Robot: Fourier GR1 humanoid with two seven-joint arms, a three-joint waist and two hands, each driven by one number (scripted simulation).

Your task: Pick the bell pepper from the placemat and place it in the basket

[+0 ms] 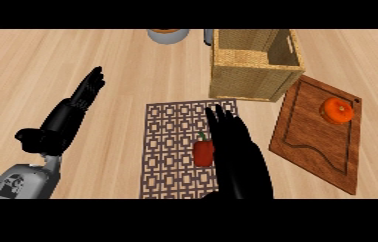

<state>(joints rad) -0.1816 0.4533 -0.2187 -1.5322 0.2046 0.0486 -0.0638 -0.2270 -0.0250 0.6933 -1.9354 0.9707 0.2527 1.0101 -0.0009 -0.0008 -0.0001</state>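
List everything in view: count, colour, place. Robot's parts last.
bell pepper: one, red, on the placemat
placemat: one, brown lattice, counter's middle
basket: one, tan woven, behind the placemat
cutting board: one, brown wood, right of the placemat
round fruit: one, orange, on the cutting board
bowl: one, grey, top edge, cut off
small object: one, dark, top edge, beside the basket
counter: one, light wood
left hand: one, black, open, resting at the left
right hand: one, black, open, over the placemat beside the bell pepper
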